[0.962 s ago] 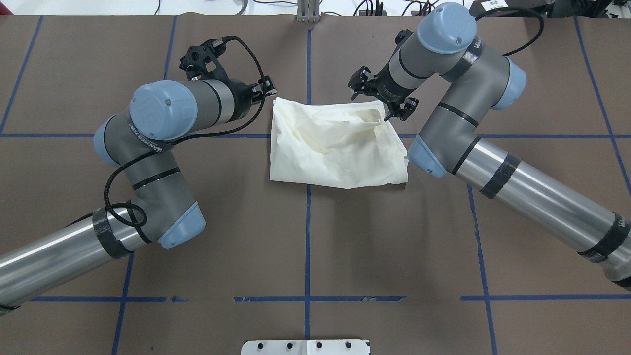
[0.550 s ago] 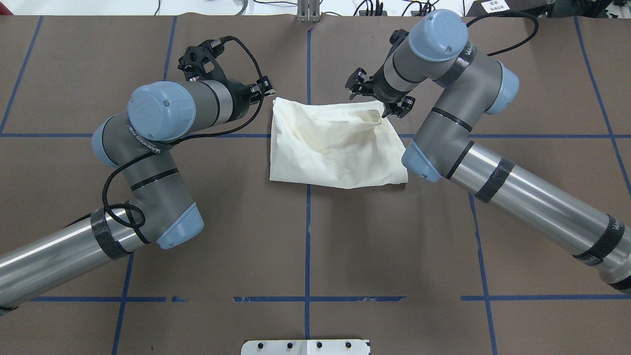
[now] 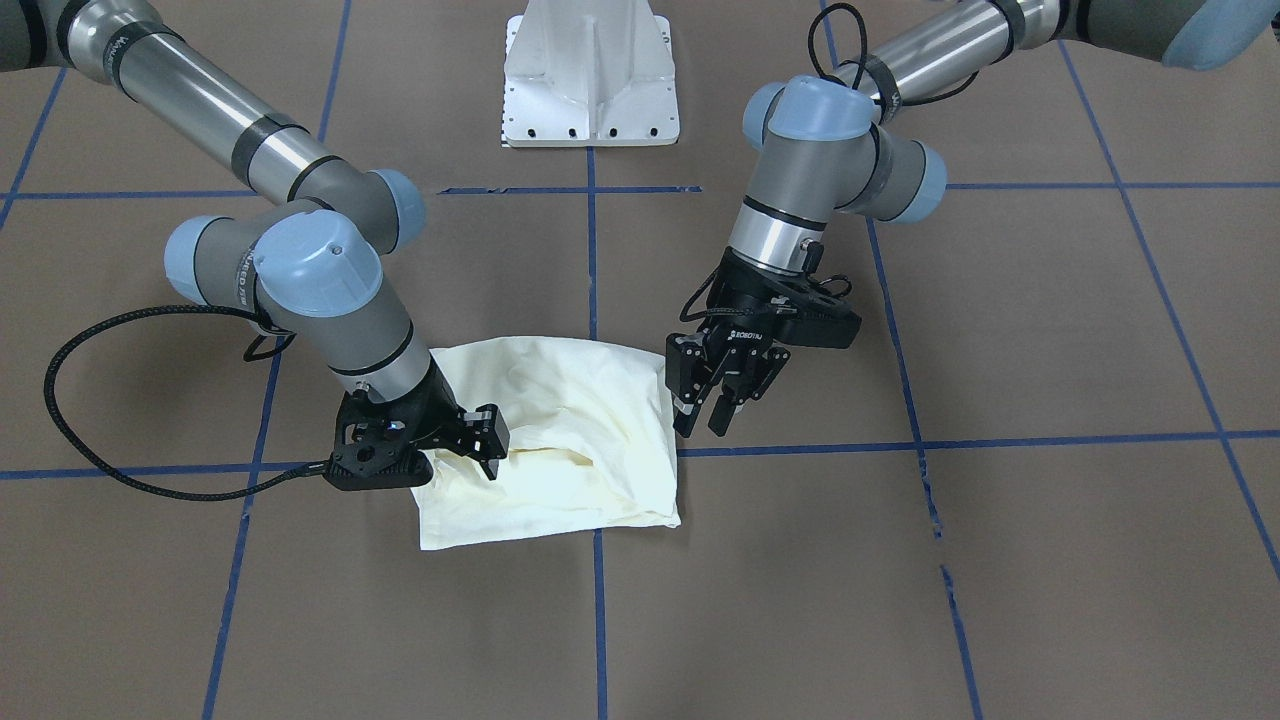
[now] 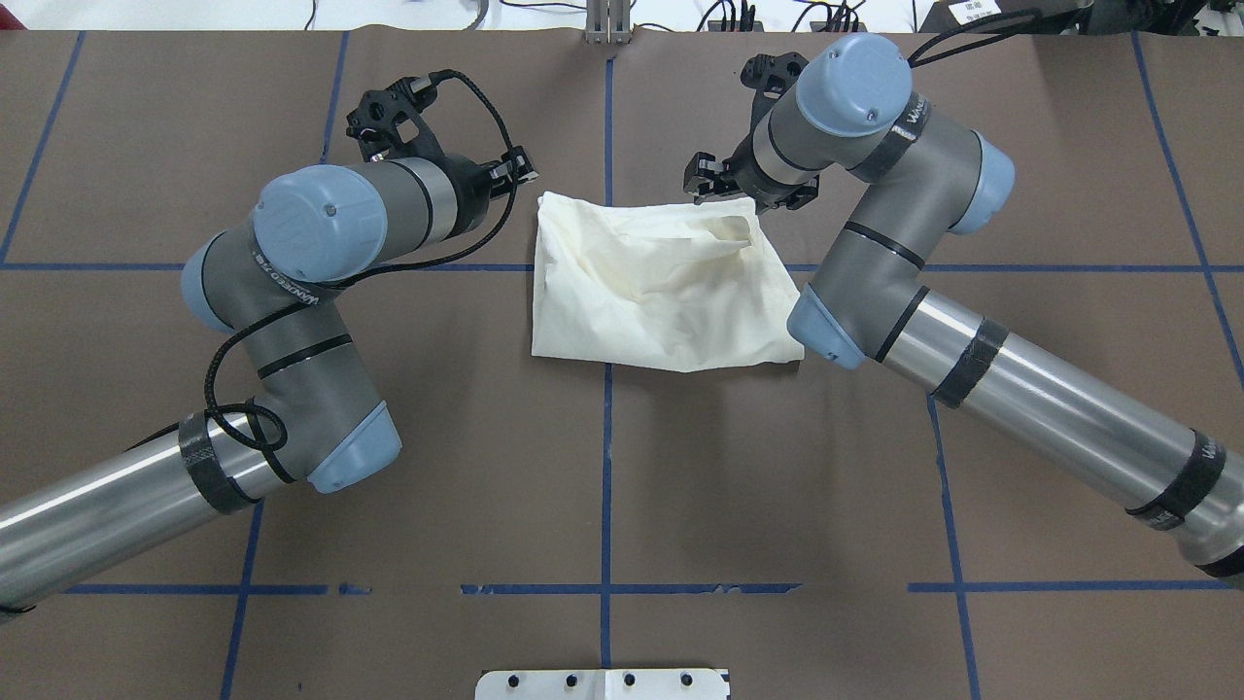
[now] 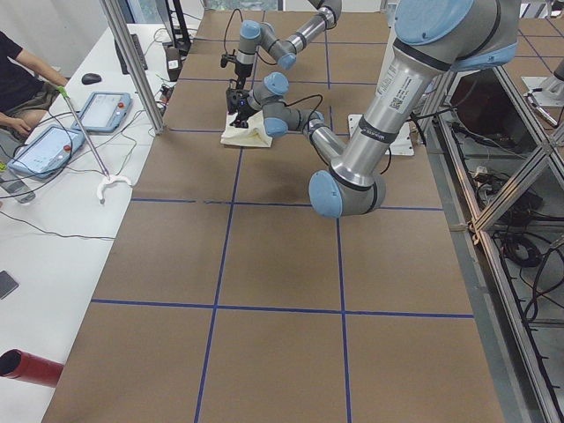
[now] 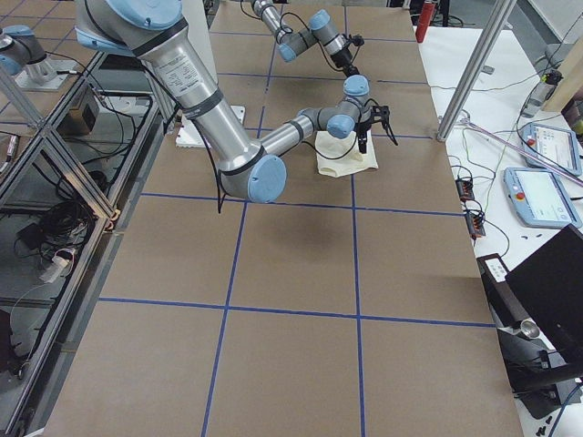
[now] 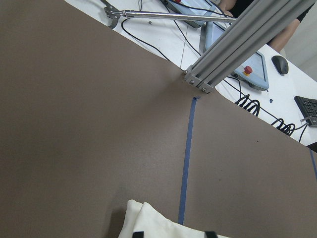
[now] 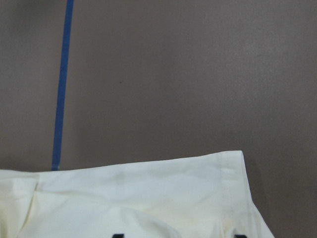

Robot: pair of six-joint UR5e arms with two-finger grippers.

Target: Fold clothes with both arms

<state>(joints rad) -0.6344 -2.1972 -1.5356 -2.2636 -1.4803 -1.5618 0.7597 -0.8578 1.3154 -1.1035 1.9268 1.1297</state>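
**Supervisor:** Report the surface.

**Operator:** I am viewing a brown-covered desk (image 4: 777, 486) marked with a blue tape grid (image 4: 606, 437). The shirt (image 4: 661, 292) is lying across the centre line, toward the far side from the robot. It is bunched into a rough rectangle, plain cream side up. No print is showing.

**Supervisor:** Report the pincers.

**Operator:** The left pincer (image 3: 702, 420) is hanging just beside the shirt's far-left corner, its jaws parted narrowly and holding nothing. The right pincer (image 3: 488, 440) is sitting low at the far-right corner. Its wrist view is showing the jaws spread wide, also carrying nothing.

**Supervisor:** List the hazards.

**Operator:** I am judging three.
1. Layers are stacking at both corners. A shallow bite would be taking only the top layer, and lifting would be peeling the fold open.
2. A ridge (image 4: 700, 248) is standing across the cloth. Pulling against it would be dragging the whole bundle over the desk.
3. The pincers appear to be sitting at different heights and widths. Closing out of step would be skewing the edge.
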